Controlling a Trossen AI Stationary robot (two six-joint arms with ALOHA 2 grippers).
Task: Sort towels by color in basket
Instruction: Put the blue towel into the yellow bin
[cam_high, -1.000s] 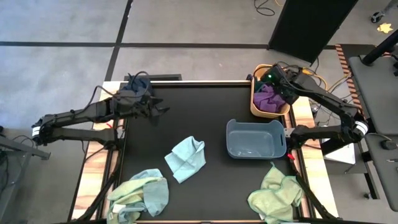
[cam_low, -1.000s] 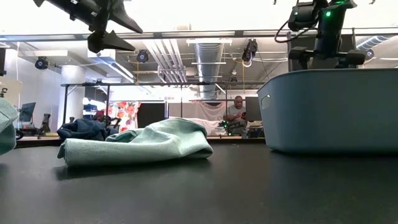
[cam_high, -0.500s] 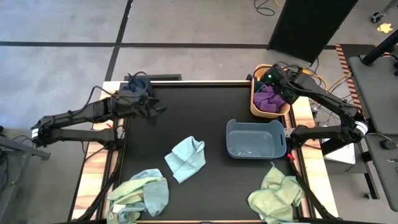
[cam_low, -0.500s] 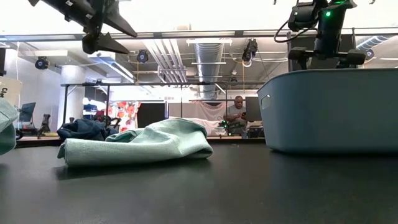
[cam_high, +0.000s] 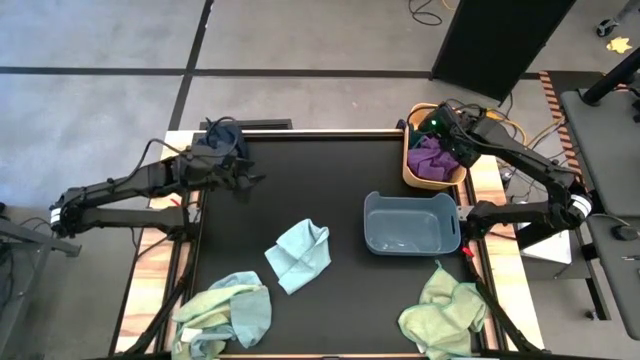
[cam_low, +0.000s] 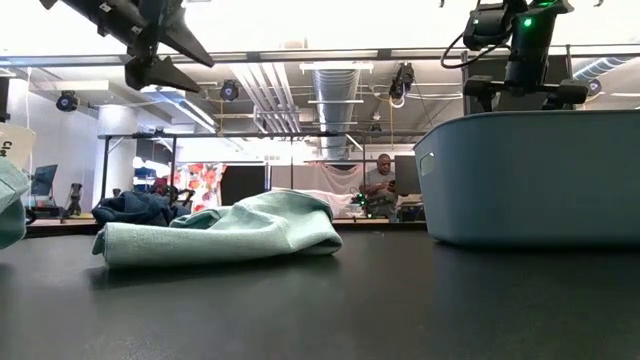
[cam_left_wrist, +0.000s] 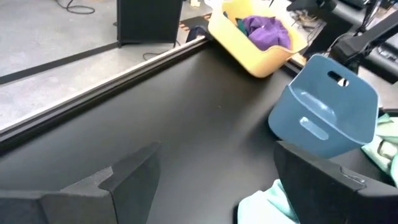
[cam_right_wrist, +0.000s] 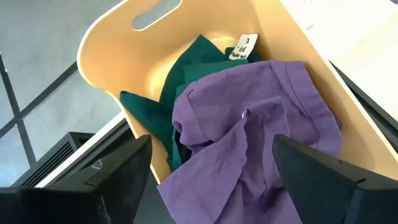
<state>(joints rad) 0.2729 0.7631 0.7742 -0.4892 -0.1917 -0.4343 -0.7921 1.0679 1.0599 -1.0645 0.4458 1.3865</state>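
Two grippers, both with fingers apart: my right gripper (cam_high: 447, 139) hovers over the yellow basket (cam_high: 411, 158) at two o'clock, empty, above purple towel (cam_right_wrist: 249, 137) and dark green towel (cam_right_wrist: 186, 74). My left gripper (cam_high: 245, 180) hangs empty at ten o'clock beside a navy towel (cam_high: 222, 132). Light blue towel (cam_high: 300, 252) lies mid-table.

A black table (cam_high: 340, 180) is lying under the scene, with wooden edging showing at its sides. A dark cabinet (cam_high: 495, 35) is standing on the grey floor beyond the far edge. In the low view, a person (cam_low: 380, 180) is sitting in the room behind.
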